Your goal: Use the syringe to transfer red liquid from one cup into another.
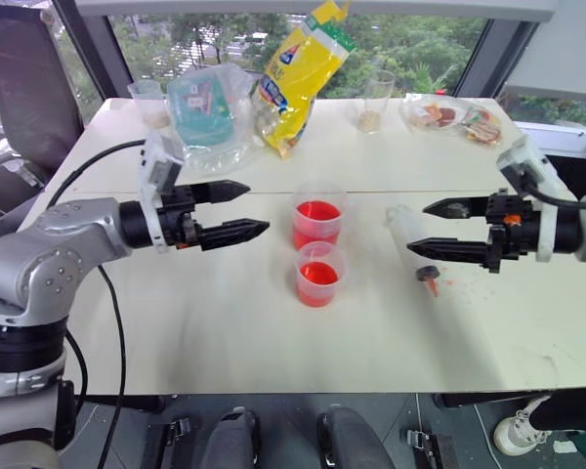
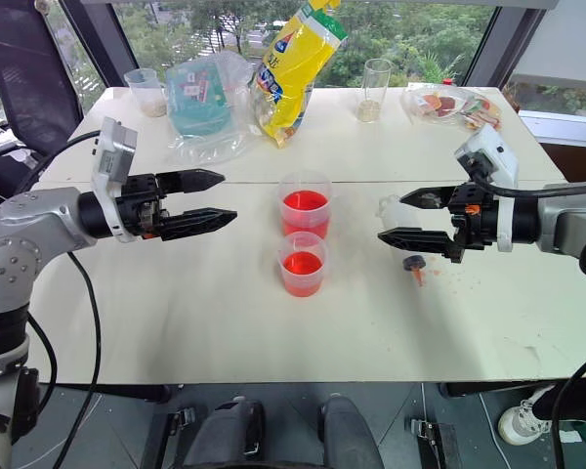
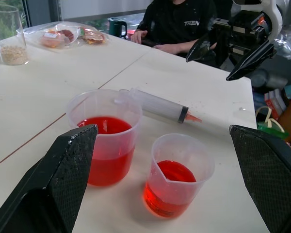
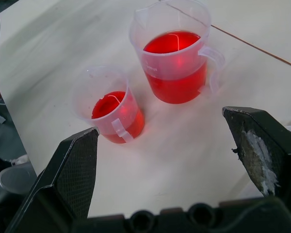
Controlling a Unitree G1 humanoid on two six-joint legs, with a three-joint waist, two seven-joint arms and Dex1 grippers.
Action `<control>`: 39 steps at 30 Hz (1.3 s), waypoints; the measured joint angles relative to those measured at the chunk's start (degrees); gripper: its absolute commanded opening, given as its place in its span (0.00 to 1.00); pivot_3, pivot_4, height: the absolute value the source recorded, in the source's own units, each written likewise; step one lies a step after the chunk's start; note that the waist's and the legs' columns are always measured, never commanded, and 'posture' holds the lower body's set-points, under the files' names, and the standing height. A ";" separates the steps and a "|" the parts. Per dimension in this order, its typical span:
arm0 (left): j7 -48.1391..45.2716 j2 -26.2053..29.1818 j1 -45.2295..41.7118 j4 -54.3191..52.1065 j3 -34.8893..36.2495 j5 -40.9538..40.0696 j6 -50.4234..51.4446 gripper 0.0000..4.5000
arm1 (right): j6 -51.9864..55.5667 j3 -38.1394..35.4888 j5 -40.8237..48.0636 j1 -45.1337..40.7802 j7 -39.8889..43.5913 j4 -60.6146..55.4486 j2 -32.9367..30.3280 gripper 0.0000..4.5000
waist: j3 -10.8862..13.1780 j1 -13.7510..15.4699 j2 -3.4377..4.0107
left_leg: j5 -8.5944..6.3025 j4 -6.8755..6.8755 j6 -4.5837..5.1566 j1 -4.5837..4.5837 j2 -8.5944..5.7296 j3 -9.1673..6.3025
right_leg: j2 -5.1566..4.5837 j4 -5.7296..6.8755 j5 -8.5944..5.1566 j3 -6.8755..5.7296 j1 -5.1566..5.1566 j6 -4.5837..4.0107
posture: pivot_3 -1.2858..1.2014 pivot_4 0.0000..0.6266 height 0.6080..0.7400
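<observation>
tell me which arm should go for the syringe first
Probably the right. The syringe lies on the table on the robot's right of both cups, just below the open right gripper. The open left gripper hovers on the robot's left of the taller cup and shorter cup.

A pale table (image 1: 225, 332) with a seam across its middle stands before dark-framed windows (image 1: 420, 39) showing green trees in daylight, a black chair (image 1: 20, 88) at its far left, grey floor below.
</observation>
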 measured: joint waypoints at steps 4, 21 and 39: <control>0.02 -0.62 0.02 0.03 -0.05 0.05 -0.13 1.00 | 0.00 0.00 -0.01 0.09 -0.06 0.00 -0.16 0.99 | 0.00 0.05 0.00 | 0.00 0.00 0.00 0.00 0.00 0.00 | 0.00 0.00 0.00 0.00 0.00 0.00 | 0.52 0.24 1.00; -0.46 -2.27 0.06 0.20 -0.20 0.05 -0.43 1.00 | -0.37 -0.07 -0.73 3.42 -0.55 0.52 -2.21 0.99 | 0.00 0.10 0.00 | 0.00 0.02 0.00 0.00 0.00 0.00 | 0.00 0.01 0.00 0.00 0.01 0.00 | 0.52 0.24 1.00; -2.24 -5.15 -0.57 1.80 -2.49 1.61 -2.77 1.00 | 9.83 14.15 -10.79 -10.80 -14.30 11.45 2.57 0.99 | 0.00 -0.16 -0.01 | 0.00 0.05 -0.01 0.07 0.00 0.03 | 0.01 0.05 0.00 0.04 0.03 0.00 | 0.52 0.24 1.00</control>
